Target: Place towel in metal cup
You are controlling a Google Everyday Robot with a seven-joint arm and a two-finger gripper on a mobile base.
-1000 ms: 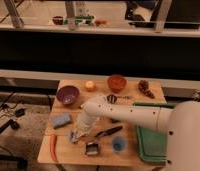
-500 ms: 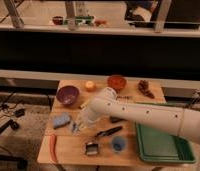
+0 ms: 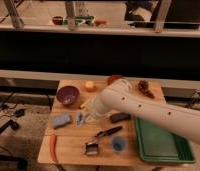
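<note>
The towel [image 3: 80, 119], a small light grey-blue cloth, is up in the air at my gripper's fingertips, seen just right of a blue sponge [image 3: 62, 120]. My gripper [image 3: 88, 118] is at the end of the white arm, well above the table and shut on the towel. The metal cup [image 3: 92, 148], small and shiny with a dark inside, stands near the table's front edge, below and slightly right of the gripper. The arm hides the table's centre.
Around the table stand a purple bowl [image 3: 67, 94], an orange fruit [image 3: 89, 86], a reddish bowl [image 3: 113, 79] and a brown object [image 3: 145, 89]. A black block [image 3: 119, 117], a dark utensil [image 3: 109, 132], a small blue cup [image 3: 118, 144], a green tray [image 3: 160, 142] and an orange-red stick [image 3: 54, 145] lie nearer.
The arm has swung so that its elbow bulks higher and closer over the table's middle. The gripper end has risen with the towel, and the other objects have not moved.
</note>
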